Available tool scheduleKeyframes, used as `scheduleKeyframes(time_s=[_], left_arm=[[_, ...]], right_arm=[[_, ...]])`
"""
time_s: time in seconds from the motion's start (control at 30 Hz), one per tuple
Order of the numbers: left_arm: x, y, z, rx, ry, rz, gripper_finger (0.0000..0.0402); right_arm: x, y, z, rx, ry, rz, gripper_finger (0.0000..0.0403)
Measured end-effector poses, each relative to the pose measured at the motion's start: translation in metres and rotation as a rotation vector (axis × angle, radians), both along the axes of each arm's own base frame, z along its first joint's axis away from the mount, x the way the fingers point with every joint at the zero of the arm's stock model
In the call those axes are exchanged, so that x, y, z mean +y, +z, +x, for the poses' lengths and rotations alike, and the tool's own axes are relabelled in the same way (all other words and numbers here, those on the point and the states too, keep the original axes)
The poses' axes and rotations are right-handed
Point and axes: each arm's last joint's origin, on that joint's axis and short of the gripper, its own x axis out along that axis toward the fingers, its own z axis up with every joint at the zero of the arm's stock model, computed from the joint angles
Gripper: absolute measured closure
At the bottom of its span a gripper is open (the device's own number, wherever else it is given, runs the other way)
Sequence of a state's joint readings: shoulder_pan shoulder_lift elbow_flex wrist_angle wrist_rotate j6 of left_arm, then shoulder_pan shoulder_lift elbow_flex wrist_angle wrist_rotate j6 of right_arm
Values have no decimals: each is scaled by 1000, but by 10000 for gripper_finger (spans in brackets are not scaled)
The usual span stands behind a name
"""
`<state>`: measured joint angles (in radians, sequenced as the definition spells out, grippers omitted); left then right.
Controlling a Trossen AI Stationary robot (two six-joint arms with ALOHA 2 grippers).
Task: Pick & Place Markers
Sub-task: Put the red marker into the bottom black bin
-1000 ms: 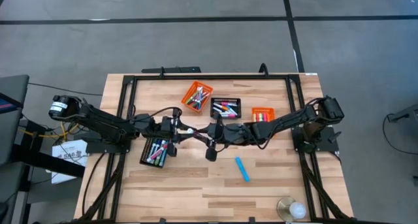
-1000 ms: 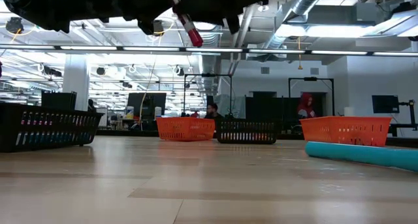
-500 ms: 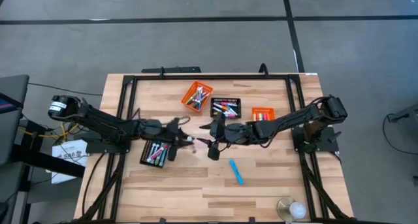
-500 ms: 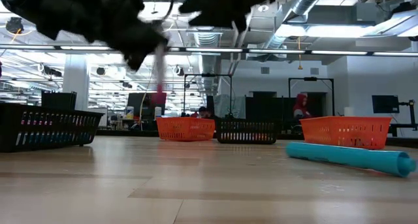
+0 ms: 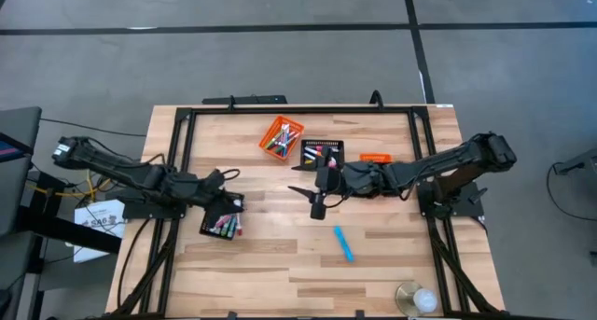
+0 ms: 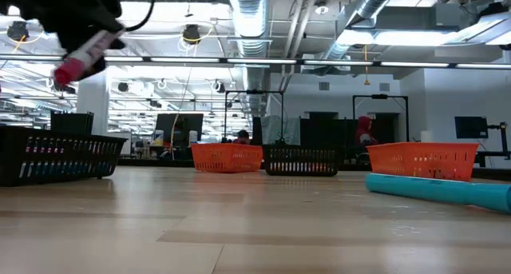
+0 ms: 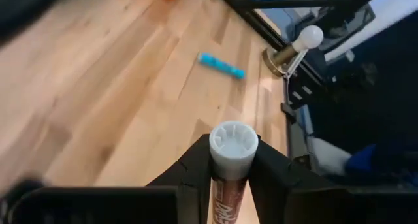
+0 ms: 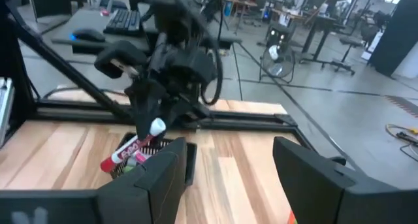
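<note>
**Operator:** I have the red-and-pink capped marker pen with the white end [image 7: 232,160] clamped between the fingers of the left end effector [image 7: 232,175], which a second ago was at mid-bench meeting the right arm. It has since swung back and now hangs over the black perforated rectangular basket [image 5: 220,218] at the left side of the wooden bench [image 5: 280,264].

**Observer:** And the right end effector [image 8: 225,165]?

**Operator:** Its fingers have sprung wide apart and hold nothing; it has pulled back toward the far baskets. I read that as the handover done, with only the drop into the basket left.

**Observer:** Anything else loose?

**Operator:** One light-blue marker pen [image 5: 345,243] lies on the bench, near the right arm.
</note>
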<state>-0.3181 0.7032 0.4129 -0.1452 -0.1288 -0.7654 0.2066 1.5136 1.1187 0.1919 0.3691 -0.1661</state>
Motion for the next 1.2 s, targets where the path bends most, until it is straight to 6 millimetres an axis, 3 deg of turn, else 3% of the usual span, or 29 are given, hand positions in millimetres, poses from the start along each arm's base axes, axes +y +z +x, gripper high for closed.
scheduleKeyframes(time_s=[0.23,0.37,0.53,0.77,1.2], left_arm=[[0,-16,-19,246,133,-172,325],[-1,-11,-18,226,195,-244,325],[-1,-7,-19,246,197,-258,324],[3,-23,-33,481,283,-289,324],[2,-31,-27,537,322,-233,315]], right_arm=[[-5,6,-3,-5,0,-46,184],[-11,7,-3,11,0,-146,184],[-19,7,-2,15,-21,-159,184],[-33,10,0,-10,-61,-168,184],[-48,11,1,-24,-110,-141,184]])
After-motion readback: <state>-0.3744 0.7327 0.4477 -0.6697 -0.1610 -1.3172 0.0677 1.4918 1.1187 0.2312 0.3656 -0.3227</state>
